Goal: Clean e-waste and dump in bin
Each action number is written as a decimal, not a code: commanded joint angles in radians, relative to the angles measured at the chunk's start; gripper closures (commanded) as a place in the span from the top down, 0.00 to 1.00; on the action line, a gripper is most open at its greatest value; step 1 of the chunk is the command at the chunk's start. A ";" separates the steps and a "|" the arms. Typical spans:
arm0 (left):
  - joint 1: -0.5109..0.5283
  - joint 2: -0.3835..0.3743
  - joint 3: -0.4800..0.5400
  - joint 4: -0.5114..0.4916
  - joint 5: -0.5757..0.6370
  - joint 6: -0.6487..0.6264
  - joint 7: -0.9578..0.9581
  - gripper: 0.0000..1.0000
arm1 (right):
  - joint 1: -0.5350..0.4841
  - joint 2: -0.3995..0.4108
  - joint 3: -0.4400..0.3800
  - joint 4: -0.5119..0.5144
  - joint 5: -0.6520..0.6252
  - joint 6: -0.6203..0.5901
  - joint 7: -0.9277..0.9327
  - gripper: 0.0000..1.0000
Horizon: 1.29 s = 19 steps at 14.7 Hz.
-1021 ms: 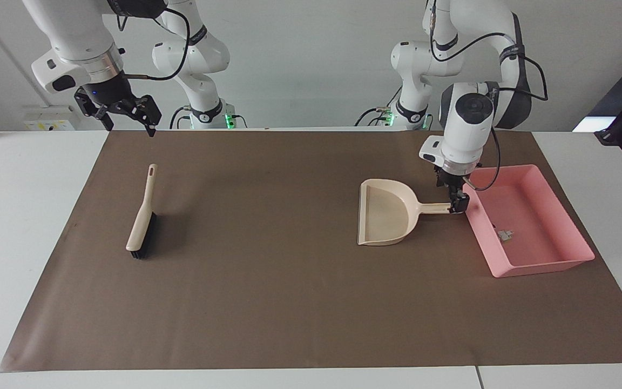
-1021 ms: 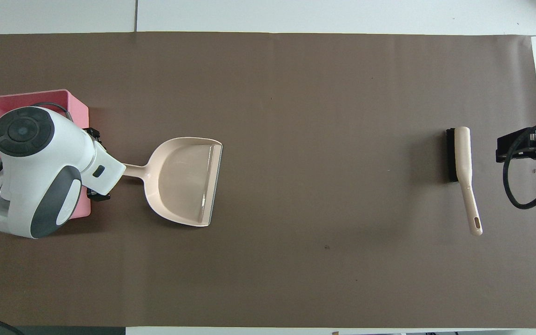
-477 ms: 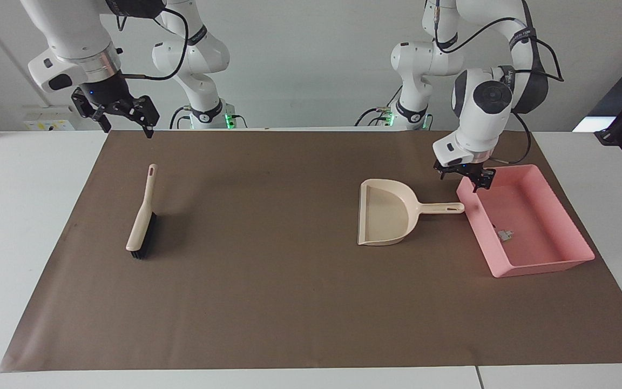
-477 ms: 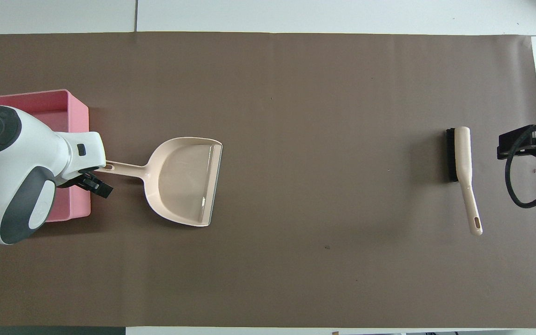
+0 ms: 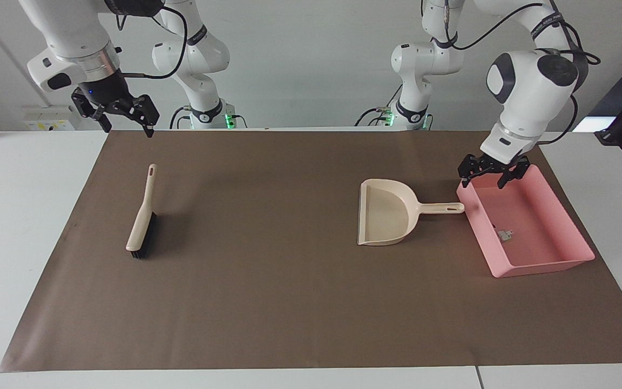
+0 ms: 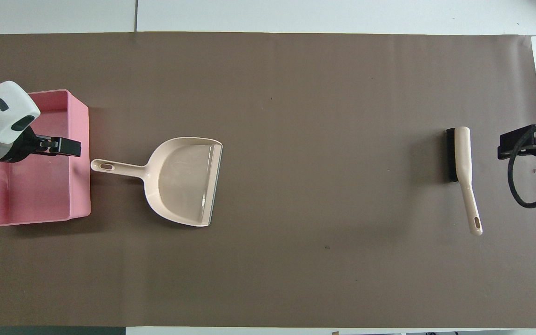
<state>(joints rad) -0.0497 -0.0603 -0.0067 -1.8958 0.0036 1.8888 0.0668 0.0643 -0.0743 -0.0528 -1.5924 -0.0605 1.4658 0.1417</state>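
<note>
Pink bin (image 5: 570,263) with two e-waste (image 5: 504,234) bits; one dustpan (image 5: 384,216), both grippers (image 5: 488,174) (image 5: 125,120) spread empty.

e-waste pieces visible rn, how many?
2, both in the pink bin: the whitish-grey part on its floor, the black part just beside it, nearer the robots. None on the mat.

The white bench (image 5: 30,227) is covered by a brown mat (image 5: 268,302). On the mat a beige dustpan (image 5: 384,213) is laid flat. Just beside its handle end, toward the left arm's end, the pink bin (image 5: 570,262) is set; well apart, toward the right arm's end, a brush (image 5: 141,227) is laid.
</note>
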 commanded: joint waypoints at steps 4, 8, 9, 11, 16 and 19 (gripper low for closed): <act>0.025 0.065 -0.004 0.343 -0.019 -0.316 -0.019 0.98 | 0.009 -0.019 -0.013 -0.026 0.021 0.007 -0.024 0.99; 0.053 0.034 -0.004 0.340 -0.014 -0.366 -0.013 0.98 | 0.009 -0.019 -0.013 -0.026 0.021 0.007 -0.024 0.99; 0.053 0.031 -0.004 0.328 -0.014 -0.369 -0.013 0.98 | 0.008 -0.019 -0.013 -0.026 0.021 0.007 -0.024 0.99; 0.053 0.017 -0.004 0.305 -0.014 -0.370 -0.018 0.98 | 0.008 -0.019 -0.013 -0.026 0.021 0.007 -0.024 0.99; 0.053 0.008 -0.004 0.288 -0.013 -0.370 -0.001 0.98 | 0.008 -0.019 -0.013 -0.026 0.021 0.007 -0.024 0.99; 0.053 0.005 -0.007 0.284 -0.011 -0.369 -0.001 0.98 | 0.008 -0.019 -0.013 -0.026 0.021 0.007 -0.024 0.99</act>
<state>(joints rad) -0.0063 -0.0404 -0.0067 -1.5957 0.0003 1.5306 0.0573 0.0685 -0.0743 -0.0546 -1.5959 -0.0587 1.4656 0.1403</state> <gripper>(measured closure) 0.013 0.009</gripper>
